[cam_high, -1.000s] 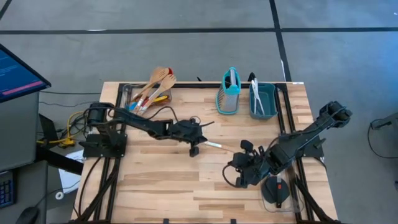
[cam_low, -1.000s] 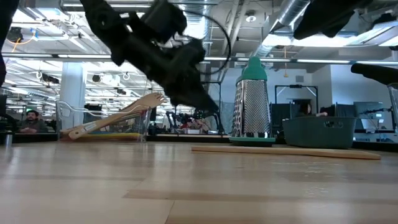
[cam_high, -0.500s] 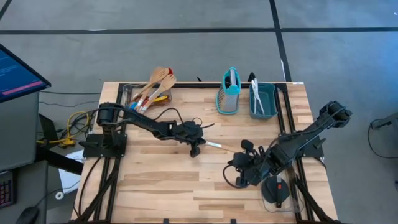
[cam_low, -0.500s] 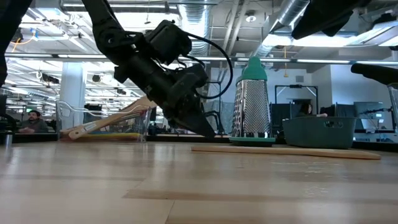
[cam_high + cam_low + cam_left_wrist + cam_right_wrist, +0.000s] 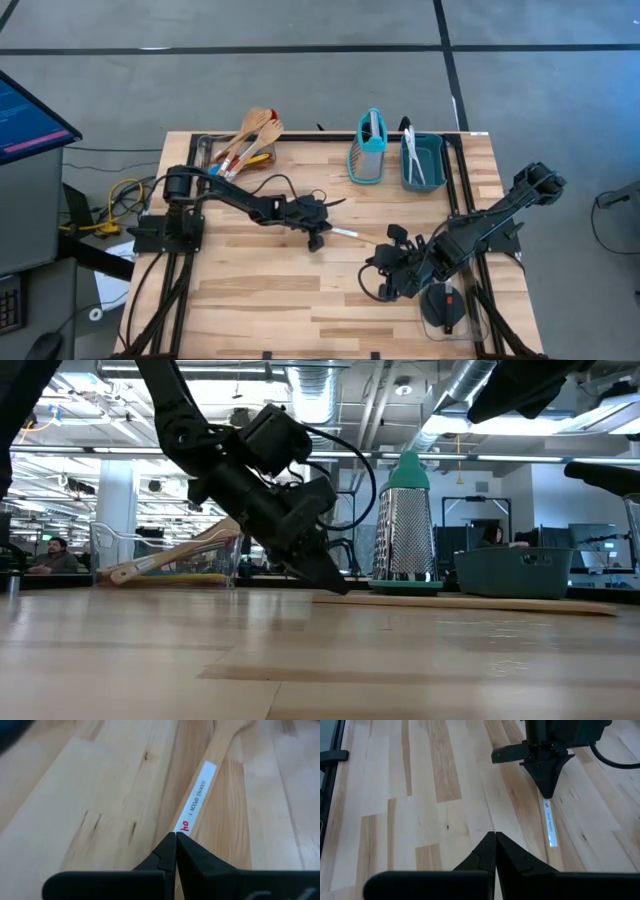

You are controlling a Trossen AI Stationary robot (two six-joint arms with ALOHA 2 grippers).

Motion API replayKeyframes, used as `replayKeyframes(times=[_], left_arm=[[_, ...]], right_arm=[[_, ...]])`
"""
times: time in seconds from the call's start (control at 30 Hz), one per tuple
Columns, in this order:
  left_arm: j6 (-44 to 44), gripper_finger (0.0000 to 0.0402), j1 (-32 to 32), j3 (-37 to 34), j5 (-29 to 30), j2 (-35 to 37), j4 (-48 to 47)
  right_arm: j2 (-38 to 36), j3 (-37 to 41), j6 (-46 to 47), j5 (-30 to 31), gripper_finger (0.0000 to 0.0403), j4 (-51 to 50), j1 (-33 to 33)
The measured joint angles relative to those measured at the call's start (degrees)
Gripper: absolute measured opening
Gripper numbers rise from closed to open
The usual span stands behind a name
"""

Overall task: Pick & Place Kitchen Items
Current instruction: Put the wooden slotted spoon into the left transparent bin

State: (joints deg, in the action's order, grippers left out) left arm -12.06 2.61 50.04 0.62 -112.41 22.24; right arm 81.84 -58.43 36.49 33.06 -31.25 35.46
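Left wrist view: left gripper (image 5: 175,835), jaws pressed together, points down at the handle end of a wooden cooking spoon (image 5: 210,760) lying flat mid-tabletop (image 5: 90,795). To grasp well, the jaws should spread and straddle the handle. Its white label (image 5: 197,795) reads "COOKING SPOON". Right gripper (image 5: 495,835) waits nearby, jaws likewise together.

The left hand (image 5: 176,836) hides the near end of the wooden spoon (image 5: 202,785).
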Motion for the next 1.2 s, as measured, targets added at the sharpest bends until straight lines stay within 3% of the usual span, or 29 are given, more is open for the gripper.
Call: replayKeyframes(times=[0.77, 1.03, 1.2], left_arm=[[-3.32, 0.0002, -0.83, -1.74, 2.79, 1.94, -8.89], [-10.55, 0.0002, -2.47, -12.43, 11.41, 18.29, -21.60], [-16.06, 0.0002, -4.18, -21.43, 11.92, 29.95, -24.65]], right_arm=[[0.00, 0.02, 0.63, -0.02, 0.0000, -0.06, 0.04], [0.00, 0.04, 0.61, -0.06, 0.0000, -0.34, 0.02], [0.01, 0.04, 0.60, -0.04, 0.0000, -0.47, 0.02]])
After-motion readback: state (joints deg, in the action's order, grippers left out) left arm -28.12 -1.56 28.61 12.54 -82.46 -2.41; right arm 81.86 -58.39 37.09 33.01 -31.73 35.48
